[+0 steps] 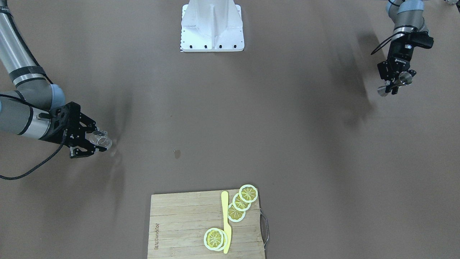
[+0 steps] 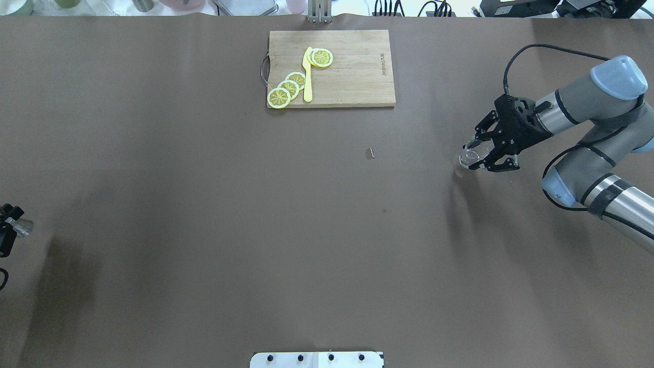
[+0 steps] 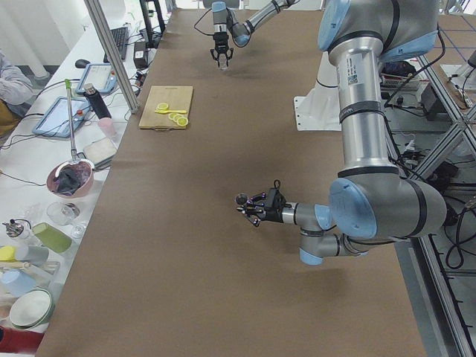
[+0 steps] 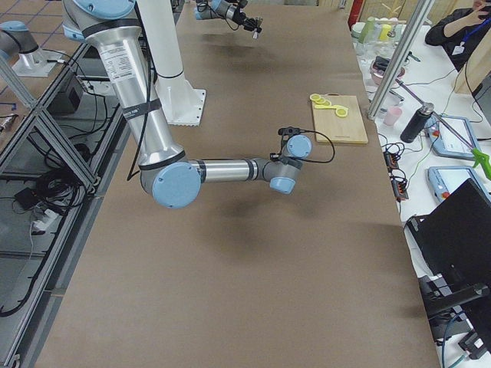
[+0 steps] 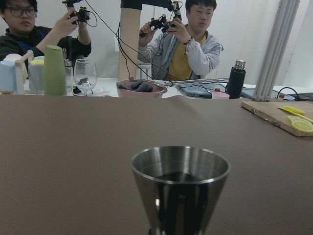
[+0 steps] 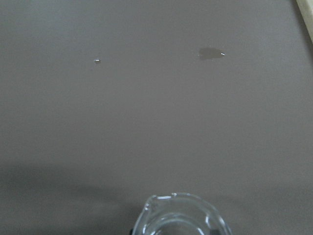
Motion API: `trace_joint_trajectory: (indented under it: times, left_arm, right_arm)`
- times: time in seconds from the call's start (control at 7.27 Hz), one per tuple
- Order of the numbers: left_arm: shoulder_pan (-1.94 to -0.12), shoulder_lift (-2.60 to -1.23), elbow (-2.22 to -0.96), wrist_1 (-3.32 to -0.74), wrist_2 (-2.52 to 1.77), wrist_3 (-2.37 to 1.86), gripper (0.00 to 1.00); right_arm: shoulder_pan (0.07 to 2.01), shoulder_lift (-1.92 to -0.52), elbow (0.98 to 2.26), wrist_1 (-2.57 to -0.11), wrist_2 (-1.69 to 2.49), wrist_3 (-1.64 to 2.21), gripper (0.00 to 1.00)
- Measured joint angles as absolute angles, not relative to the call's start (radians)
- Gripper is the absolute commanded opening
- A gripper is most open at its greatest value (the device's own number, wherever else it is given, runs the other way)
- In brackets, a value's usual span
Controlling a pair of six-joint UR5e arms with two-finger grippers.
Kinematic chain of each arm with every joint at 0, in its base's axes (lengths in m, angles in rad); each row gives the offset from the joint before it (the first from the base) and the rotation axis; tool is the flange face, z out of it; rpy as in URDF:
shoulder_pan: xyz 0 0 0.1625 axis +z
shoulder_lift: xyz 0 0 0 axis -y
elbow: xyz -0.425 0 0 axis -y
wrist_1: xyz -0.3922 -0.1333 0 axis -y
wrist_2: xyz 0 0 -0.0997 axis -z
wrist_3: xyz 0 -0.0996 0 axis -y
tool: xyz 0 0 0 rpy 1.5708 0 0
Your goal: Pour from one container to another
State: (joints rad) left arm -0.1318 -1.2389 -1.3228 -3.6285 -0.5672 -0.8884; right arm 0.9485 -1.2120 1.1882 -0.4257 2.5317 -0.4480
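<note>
Glass cup (image 1: 100, 139), clamped by the right gripper (image 1: 94, 141) well off one side of the cutting board (image 1: 179, 223), could slop early if jolted while travelling toward the jigger (image 1: 396, 83), pinched by the left gripper (image 1: 391, 85) far off the board's other side.

Cup (image 2: 469, 156) in right gripper (image 2: 480, 153), jigger (image 1: 405, 78) in left gripper (image 1: 392, 86), well apart, lemon slices (image 2: 288, 88) on board (image 2: 357, 71)

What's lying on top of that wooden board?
On the wooden board lie a yellow knife and lemon slices: three overlapping in a row, plus two stacked beside the knife. The lower one is mostly covered.
</note>
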Motion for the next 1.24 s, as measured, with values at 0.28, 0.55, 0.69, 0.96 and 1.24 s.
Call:
trace_joint_trajectory:
  times: [0.28, 0.55, 0.69, 0.96, 1.24]
  left_arm:
    - [-0.130, -1.255, -1.322, -3.511, -0.493, -0.951, 0.00]
    - [-0.126, -1.258, -1.335, -3.368, -0.434, -1.119, 0.00]
    - [-0.125, -1.258, -1.346, -3.326, -0.415, -1.184, 0.00]
    - [-0.124, -1.258, -1.361, -3.264, -0.397, -1.280, 0.00]
    - [-0.124, -1.259, -1.373, -3.186, -0.376, -1.356, 0.00]
  right_arm:
    - [0.941, -1.213, 1.186, -0.425, 2.530, -0.448, 0.00]
    - [0.936, -1.216, 1.186, -0.425, 2.528, -0.448, 0.00]
    - [0.934, -1.217, 1.186, -0.425, 2.526, -0.448, 0.09]
    - [0.930, -1.218, 1.187, -0.425, 2.524, -0.448, 0.47]
    - [0.927, -1.217, 1.188, -0.425, 2.522, -0.448, 0.52]
